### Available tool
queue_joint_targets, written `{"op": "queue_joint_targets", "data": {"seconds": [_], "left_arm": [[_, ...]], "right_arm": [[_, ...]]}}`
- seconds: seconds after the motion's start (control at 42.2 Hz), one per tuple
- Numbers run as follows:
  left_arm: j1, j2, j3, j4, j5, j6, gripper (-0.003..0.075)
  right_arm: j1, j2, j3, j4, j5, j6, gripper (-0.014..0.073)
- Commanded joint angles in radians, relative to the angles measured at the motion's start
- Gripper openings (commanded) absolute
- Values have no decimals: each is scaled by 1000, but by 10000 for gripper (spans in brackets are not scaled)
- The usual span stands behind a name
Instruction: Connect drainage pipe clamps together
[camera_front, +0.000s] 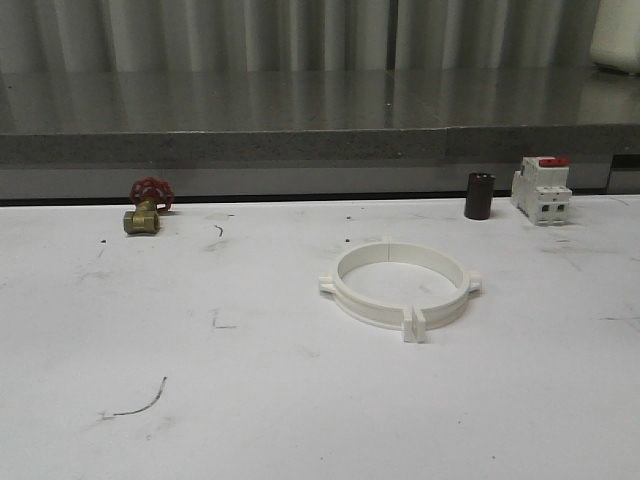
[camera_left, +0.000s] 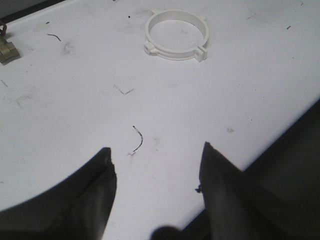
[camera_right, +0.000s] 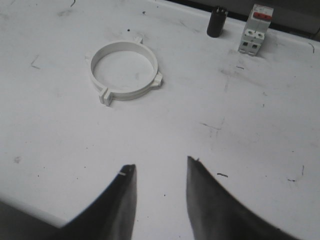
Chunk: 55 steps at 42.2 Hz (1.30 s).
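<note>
A: Front view first. What lies on the counter?

B: The drainage pipe clamps sit right of centre, the two white halves closed into one flat ring, tabs meeting at the near side and the far side. At the far left stands a brass valve with a red handwheel. At the far right a dark cylinder stands just beside a white breaker with a red top.

A: Left wrist view?

B: The left hand hangs above bare counter with its dark fingers about half open, holding nothing. The ring lies well apart from it, and a thin dark scrap lies nearer the fingers.

A: Right wrist view?

B: The right hand is parted too and empty. The ring lies flat well beyond it; the cylinder and breaker stand farther off, near the counter edge.
</note>
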Motion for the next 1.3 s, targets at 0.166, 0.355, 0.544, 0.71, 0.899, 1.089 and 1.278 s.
{"op": "queue_joint_targets", "data": {"seconds": [0.166,0.355,0.544,0.71,0.899,1.089,1.278], "left_arm": [[0,1,-26,-21,-63,-4,374],[0,1,-26,-21,-63,-4,374],[0,1,-26,-21,-63,-4,374],[0,1,-26,-21,-63,-4,374],[0,1,-26,-21,-63,-4,374],[4,-28,-23,21,-81,-4,373],[94,-121,63,50,-260,-4,373]], "right_arm": [[-2,-112,43,-3,-107,4,-121],[-2,-113,44,-3,-103,4,-118],[-2,-113,44,-3,-100,4,-118],[-2,-113,44,-3,-100,4,-118],[-2,-113,44,-3,-100,4,-118],[-2,-113,44,-3,-100,4,-118],[-2,-111,44,-3,-100,4,-118]]}}
